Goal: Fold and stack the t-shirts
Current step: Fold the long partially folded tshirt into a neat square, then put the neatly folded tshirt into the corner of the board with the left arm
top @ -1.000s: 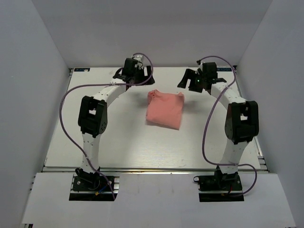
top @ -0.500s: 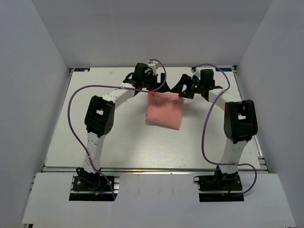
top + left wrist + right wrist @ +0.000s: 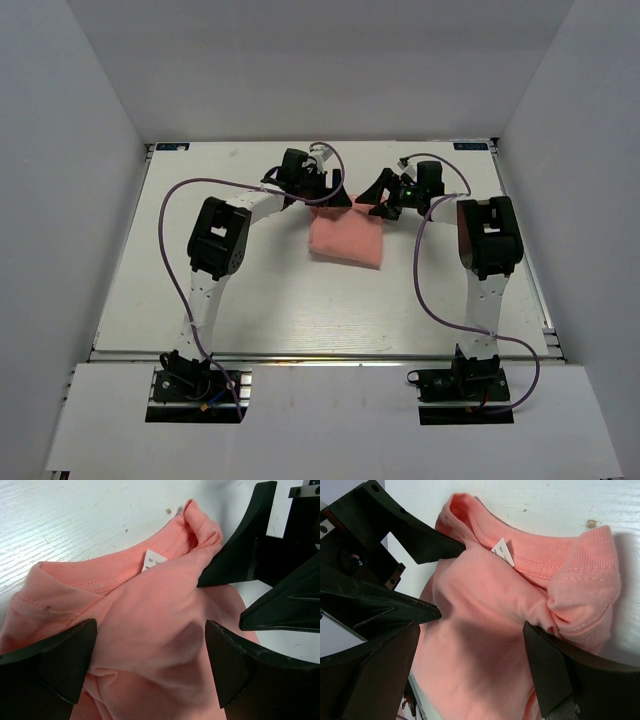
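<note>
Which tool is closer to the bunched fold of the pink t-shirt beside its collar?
Right. The right tool has one finger next to the fold; the left tool sits across the t-shirt, beyond the neck label.

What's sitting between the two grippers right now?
The t-shirt collar, with its white neck label, lies between left gripper and right gripper; wrist views show it.
</note>
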